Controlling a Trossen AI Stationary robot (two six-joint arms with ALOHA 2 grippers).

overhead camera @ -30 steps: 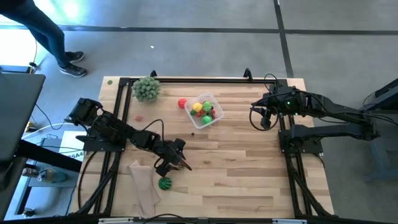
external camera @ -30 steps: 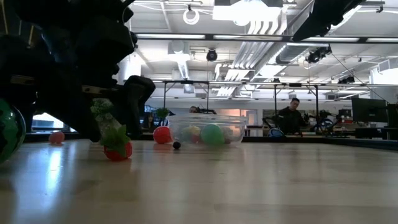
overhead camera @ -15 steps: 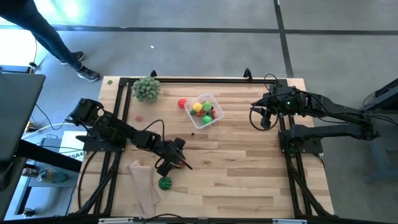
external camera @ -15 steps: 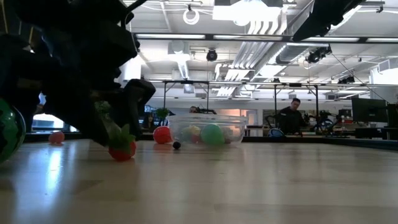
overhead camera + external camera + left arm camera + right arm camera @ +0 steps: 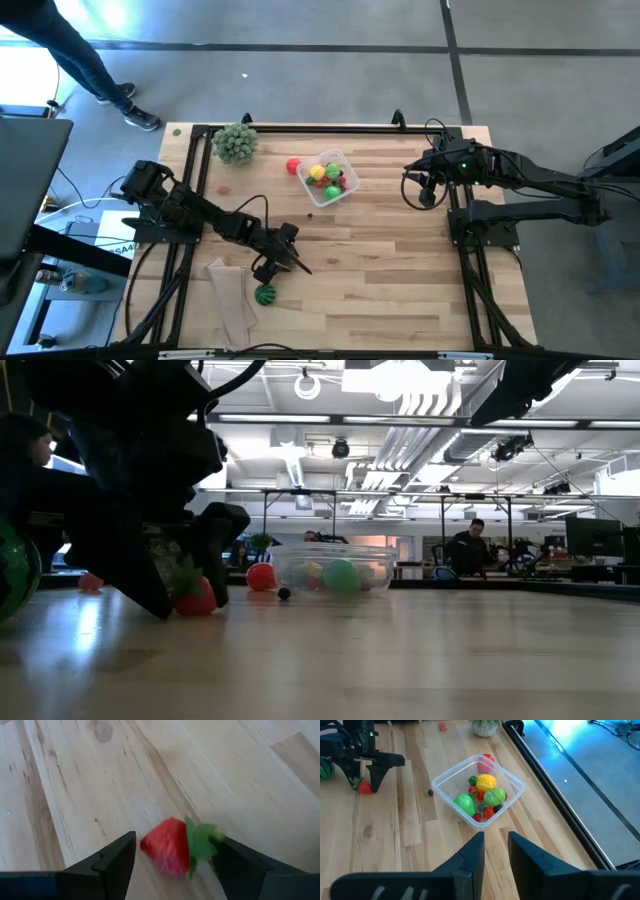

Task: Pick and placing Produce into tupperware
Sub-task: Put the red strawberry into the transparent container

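low over the counter (image 5: 400,260) near its 7 o'clock side, the left gripper (image 5: 175,865) angles down from a stretched arm, fingers spread either side of a red strawberry (image 5: 172,845) lying between them, not clenched. at 12 o'clock the tupperware (image 5: 328,177) holds produce. the right gripper (image 5: 492,852) hovers at 2 o'clock, fingers narrowly parted, empty.

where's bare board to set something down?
Free: the table between the container and the right end effector, and along its near edge. Crowded: around the left end effector, strawberry, watermelon ball, cloth.
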